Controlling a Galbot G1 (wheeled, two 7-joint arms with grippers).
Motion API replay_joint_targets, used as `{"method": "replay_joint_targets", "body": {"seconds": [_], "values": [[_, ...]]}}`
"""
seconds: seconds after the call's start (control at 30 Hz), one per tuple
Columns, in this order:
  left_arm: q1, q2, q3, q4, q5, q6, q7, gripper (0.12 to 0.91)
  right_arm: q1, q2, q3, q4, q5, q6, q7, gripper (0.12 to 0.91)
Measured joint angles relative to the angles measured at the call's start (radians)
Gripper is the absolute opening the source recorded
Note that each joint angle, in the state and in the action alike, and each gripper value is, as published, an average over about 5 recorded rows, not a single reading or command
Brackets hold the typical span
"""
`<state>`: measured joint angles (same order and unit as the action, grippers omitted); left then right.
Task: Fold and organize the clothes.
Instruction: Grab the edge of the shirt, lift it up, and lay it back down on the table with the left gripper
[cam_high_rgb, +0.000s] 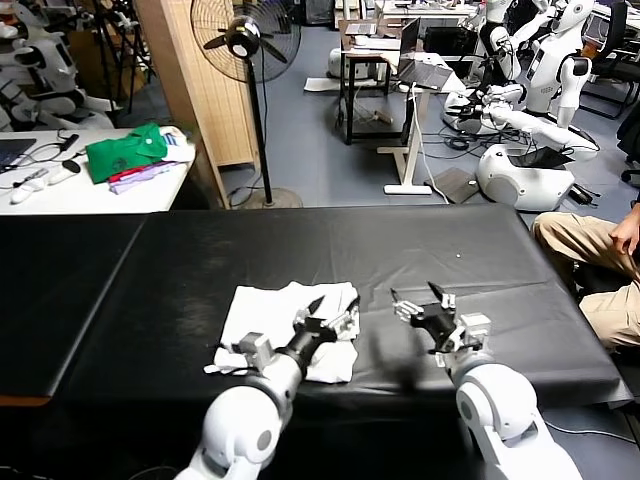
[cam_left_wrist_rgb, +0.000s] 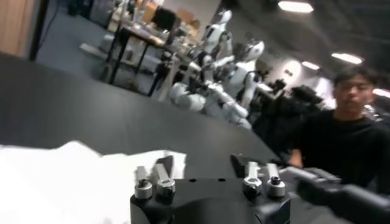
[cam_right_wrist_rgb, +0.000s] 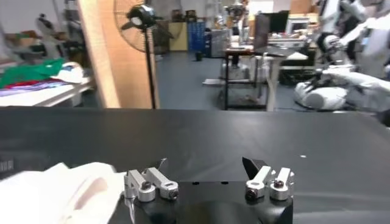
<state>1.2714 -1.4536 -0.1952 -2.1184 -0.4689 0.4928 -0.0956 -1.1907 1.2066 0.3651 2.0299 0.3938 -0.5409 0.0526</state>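
The clothes are one white T-shirt (cam_high_rgb: 270, 322), folded into a rough rectangle on the black table (cam_high_rgb: 400, 245), near its front edge. My left gripper (cam_high_rgb: 335, 310) hovers over the shirt's right edge, open and holding nothing. The left wrist view shows the white fabric (cam_left_wrist_rgb: 61, 176) beside the gripper (cam_left_wrist_rgb: 203, 163), with bare black table between the jaws. My right gripper (cam_high_rgb: 420, 298) is open over bare table just right of the shirt. In the right wrist view the gripper (cam_right_wrist_rgb: 206, 164) is empty and the shirt (cam_right_wrist_rgb: 61, 189) lies off to its side.
A green garment (cam_high_rgb: 125, 152) lies on a white table at the back left. A standing fan (cam_high_rgb: 245, 40) and a wooden panel stand behind the table. A seated person (cam_high_rgb: 600, 250) is close to the table's right end.
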Motion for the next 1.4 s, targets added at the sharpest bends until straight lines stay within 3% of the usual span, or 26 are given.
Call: {"method": "replay_joint_targets", "body": {"seconds": [0.27,0.5,0.77,1.13,1.4], "values": [[0.054,0.129,-0.136,-0.033,0.055,-0.050,-0.001,0.798,0.081,0.016,-0.178,-0.040,-0.036,-0.010,-0.047,0.798],[0.100,0.154,-0.215,-0.025,0.083,-0.057,-0.005,0.798,0.014,-0.075,-0.233,0.021,-0.057,0.009,-0.118,0.798],[0.117,0.159,-0.234,-0.015,0.099,-0.057,-0.005,0.798,-0.074,-0.167,-0.267,0.062,-0.297,0.100,-0.243,0.798],[0.143,0.154,-0.240,-0.015,0.115,-0.062,-0.005,0.798,-0.056,-0.154,-0.332,0.029,-0.536,0.180,-0.258,0.798],[0.157,0.151,-0.242,-0.018,0.122,-0.067,-0.005,0.798,-0.040,-0.149,-0.385,-0.010,-0.614,0.216,-0.260,0.791]]}}
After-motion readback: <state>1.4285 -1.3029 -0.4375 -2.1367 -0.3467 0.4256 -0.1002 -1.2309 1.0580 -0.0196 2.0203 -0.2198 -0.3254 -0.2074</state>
